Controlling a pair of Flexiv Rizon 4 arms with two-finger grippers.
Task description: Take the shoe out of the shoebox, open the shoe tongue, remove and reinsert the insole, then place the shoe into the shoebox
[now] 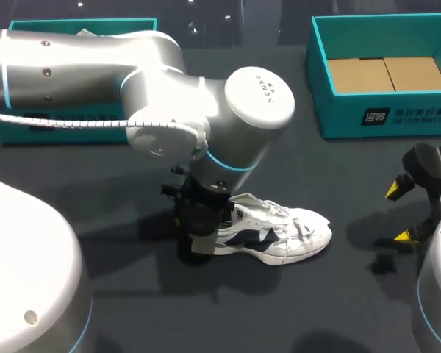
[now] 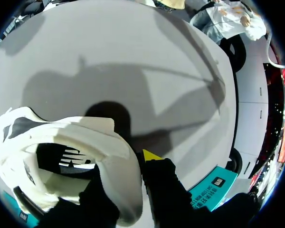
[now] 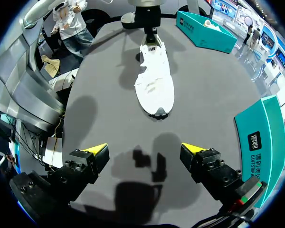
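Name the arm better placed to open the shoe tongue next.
Right. The right jaws stand open and free, facing the toe of the shoe; the left jaws clamp its heel, steadying it.

Dark grey table (image 1: 132, 287), matt and streaked with soft shadows. Near its middle, standing on its sole, a white sneaker (image 1: 279, 234) with dark navy side panels and loose laces, toe turned toward the robot's right. Beyond the sneaker and off past its toe, well apart from it, an open teal shoebox (image 1: 382, 121) sitting flat, brown cardboard covering its floor. Beyond the sneaker on the heel side, also well apart, a second teal box (image 1: 81, 134), only partly showing, something pale lying inside it, too hidden to identify.
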